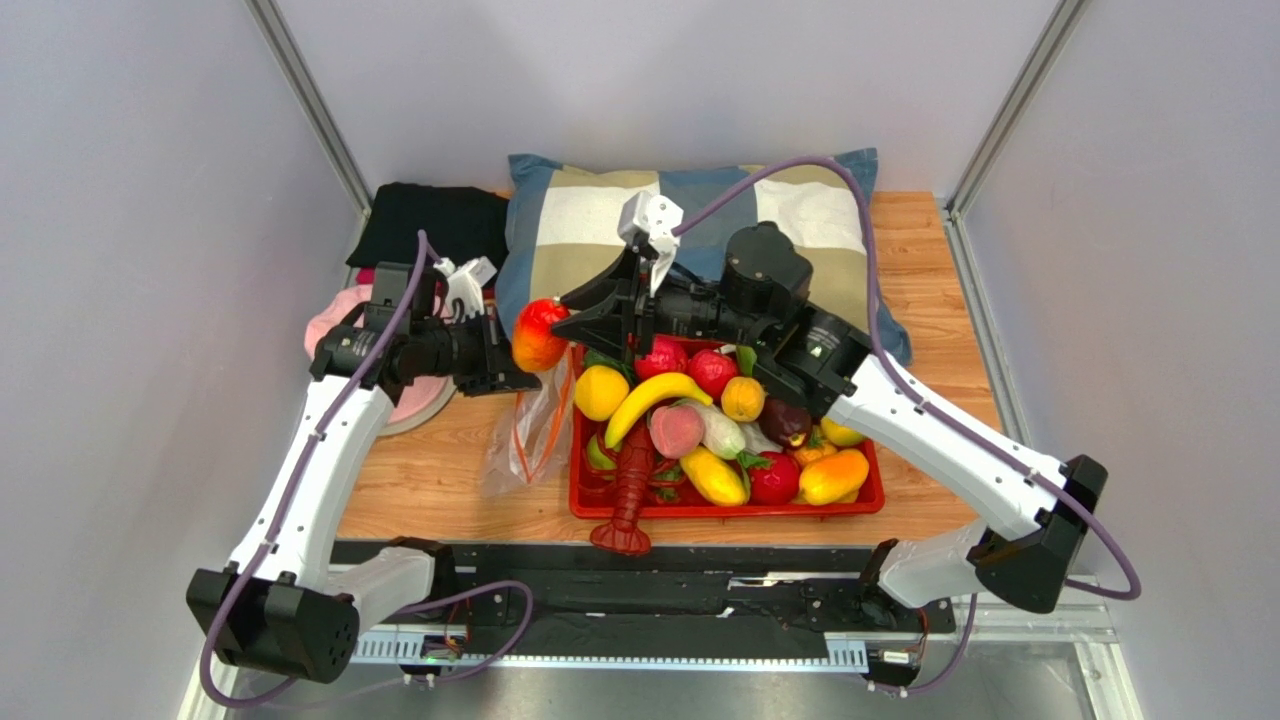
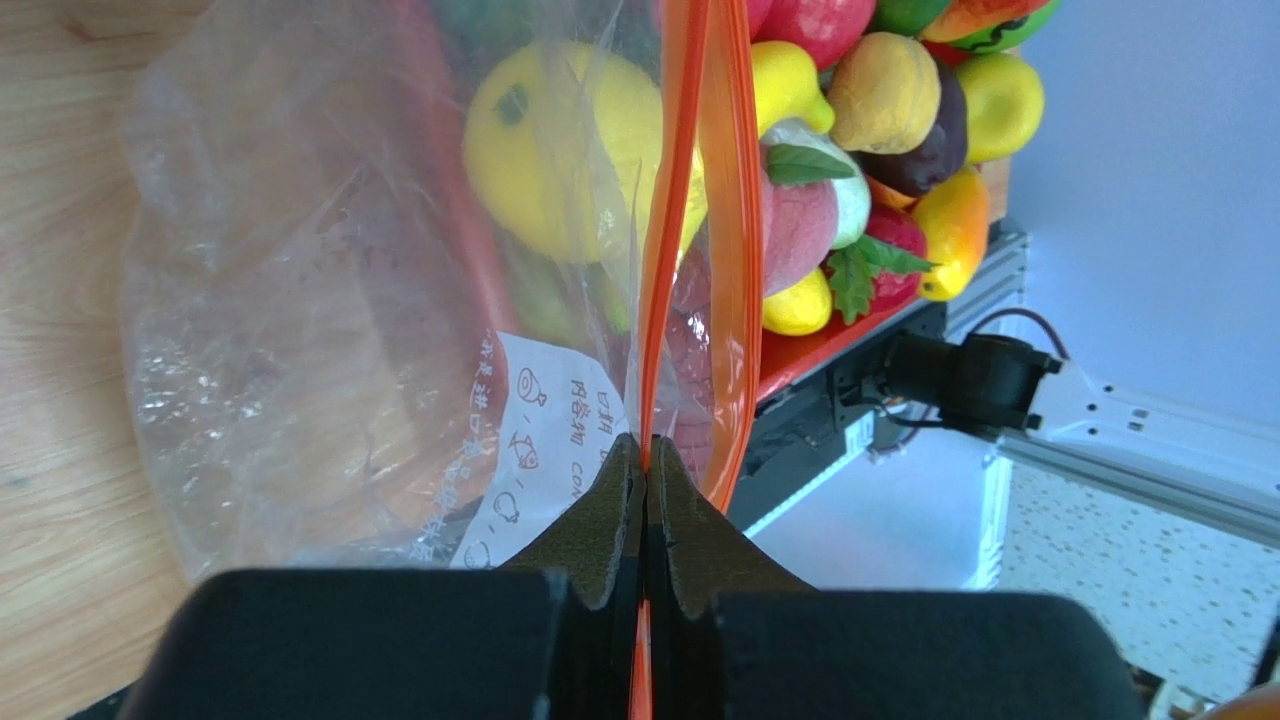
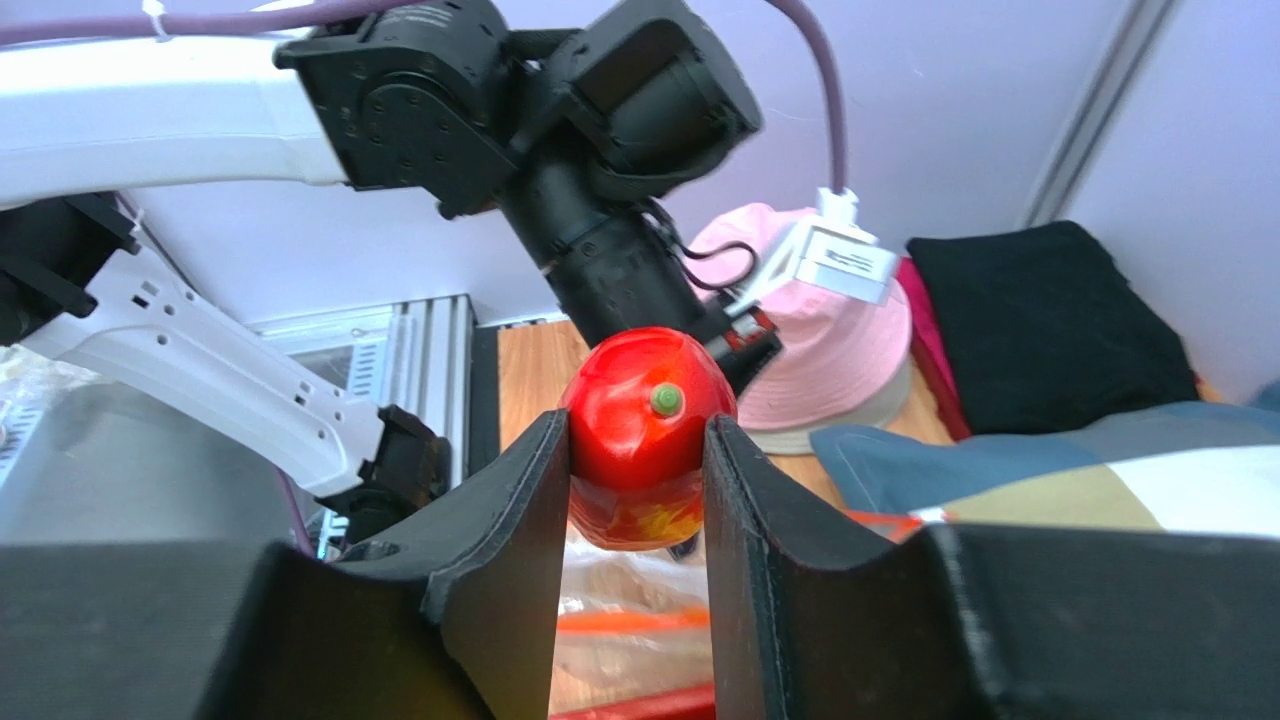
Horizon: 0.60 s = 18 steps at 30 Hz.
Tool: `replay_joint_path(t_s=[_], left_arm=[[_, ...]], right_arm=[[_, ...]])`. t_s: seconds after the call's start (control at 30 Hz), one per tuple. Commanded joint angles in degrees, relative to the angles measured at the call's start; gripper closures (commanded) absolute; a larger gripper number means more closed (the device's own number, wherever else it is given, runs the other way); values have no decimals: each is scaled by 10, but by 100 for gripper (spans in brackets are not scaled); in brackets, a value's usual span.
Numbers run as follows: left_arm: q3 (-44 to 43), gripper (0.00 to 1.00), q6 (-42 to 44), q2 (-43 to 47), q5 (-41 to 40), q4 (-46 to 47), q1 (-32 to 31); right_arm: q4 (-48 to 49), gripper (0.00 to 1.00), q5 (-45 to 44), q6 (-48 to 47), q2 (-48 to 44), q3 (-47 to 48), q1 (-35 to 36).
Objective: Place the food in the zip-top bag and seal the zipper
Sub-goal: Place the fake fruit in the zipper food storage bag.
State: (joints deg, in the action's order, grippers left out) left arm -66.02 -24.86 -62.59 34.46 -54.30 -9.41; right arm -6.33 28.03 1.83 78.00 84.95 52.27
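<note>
Wooden desk (image 1: 451, 480) carries the red tray (image 1: 721, 512), heaped with the rest of the food. The zip-top bag (image 1: 526, 435) hangs off the tray's left edge, between the tray and the left arm, with its film sagging toward the desk. It hangs from one end of its mouth, so the zipper (image 2: 684, 225) runs straight away from the left fingertips, down and toward the tray. That line is the bag's long axis for this move. The two orange strips part only into a narrow slit along that line, and the bag body lies to one side of it. A yellow fruit shows through the film in the left wrist view, but whether it sits inside the bag or behind it in the tray can't be told. The red fruit (image 3: 646, 405) is up in the air, well above the tray, just beside the left hand's pinch and over the top end of the strip. It is near round, and its stem dimple faces back at the right wrist camera, so the stem axis runs along the fingers. Left hand (image 2: 646, 458) is fully closed, pinching the zipper. Right hand (image 3: 634, 435) is clamped across the red fruit's sides, so that arm is the one placed to load. Judgement: the drop depends on lining the fruit up along the slit, and the slit looks narrower than the fruit, so it will likely snag unless the mouth is spread first.
</note>
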Motion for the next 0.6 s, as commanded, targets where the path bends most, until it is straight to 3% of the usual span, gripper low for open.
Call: replay_joint_path(t_s=[0.0,0.2,0.57], left_arm=[[-1,100,-19,-1,54,40,1],[2,100,-39,-2,100,42,23],[-4,100,-58,-8,161,47,32]], right_arm=[[87,100,1,43,16,-28,14],[109,100,-7,44,0,-105,25],[98,100,-37,-69,10,-201,35]])
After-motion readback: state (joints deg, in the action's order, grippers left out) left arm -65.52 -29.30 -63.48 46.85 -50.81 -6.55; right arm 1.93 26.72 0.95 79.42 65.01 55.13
